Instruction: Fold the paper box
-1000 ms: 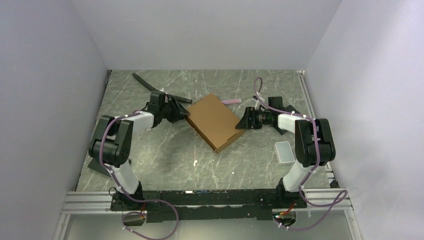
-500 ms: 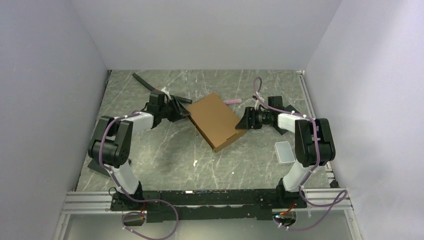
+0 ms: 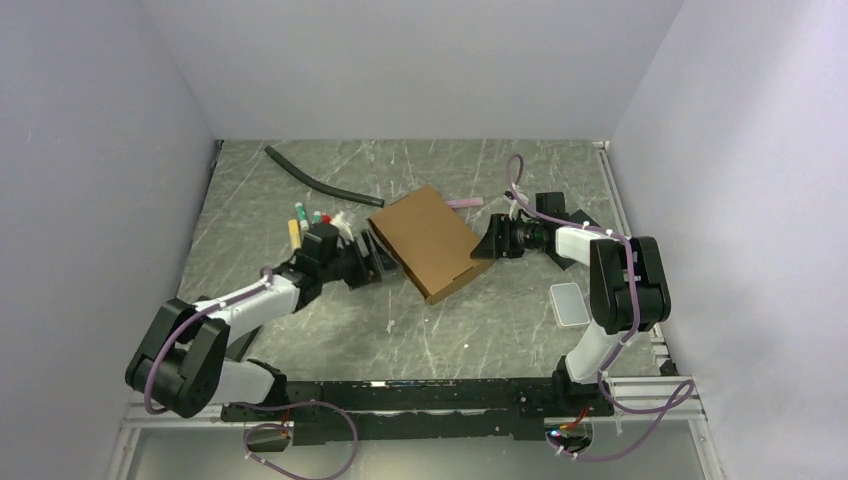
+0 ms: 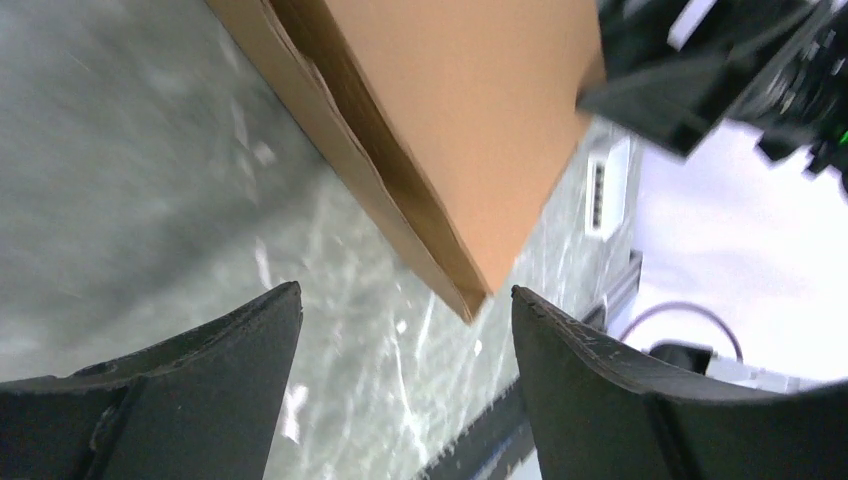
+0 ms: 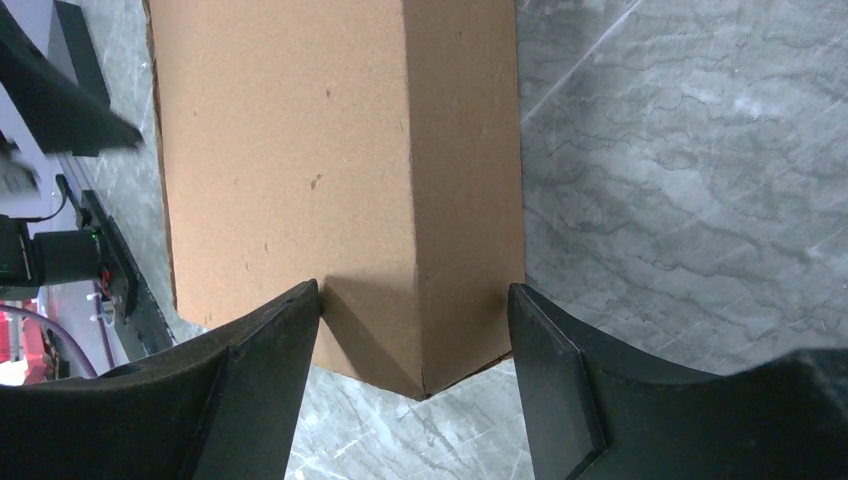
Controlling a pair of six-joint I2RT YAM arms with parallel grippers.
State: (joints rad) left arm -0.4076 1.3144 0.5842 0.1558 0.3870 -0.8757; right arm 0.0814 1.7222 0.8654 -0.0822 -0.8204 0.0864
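Note:
The paper box [image 3: 425, 240] is a closed, flat brown cardboard mailer lying askew at mid-table. My left gripper [image 3: 380, 262] is open and empty, just off the box's left near side. In the left wrist view the box [image 4: 460, 130] lies ahead of the open left gripper [image 4: 405, 300], its side seam slightly gaping. My right gripper [image 3: 483, 245] is open at the box's right corner. In the right wrist view the box corner [image 5: 300, 150] sits between the spread fingers of the right gripper [image 5: 415, 295], which do not clamp it.
A black hose [image 3: 318, 182] lies at the back left. Several coloured markers [image 3: 310, 218] lie left of the box. A pink strip [image 3: 462, 202] lies behind the box. A translucent lid [image 3: 568, 303] sits at the right. A black pad [image 3: 585, 220] lies under the right arm.
My left arm has swung from the box's far left edge down to its near left side, uncovering the markers. The box and the right arm have not moved.

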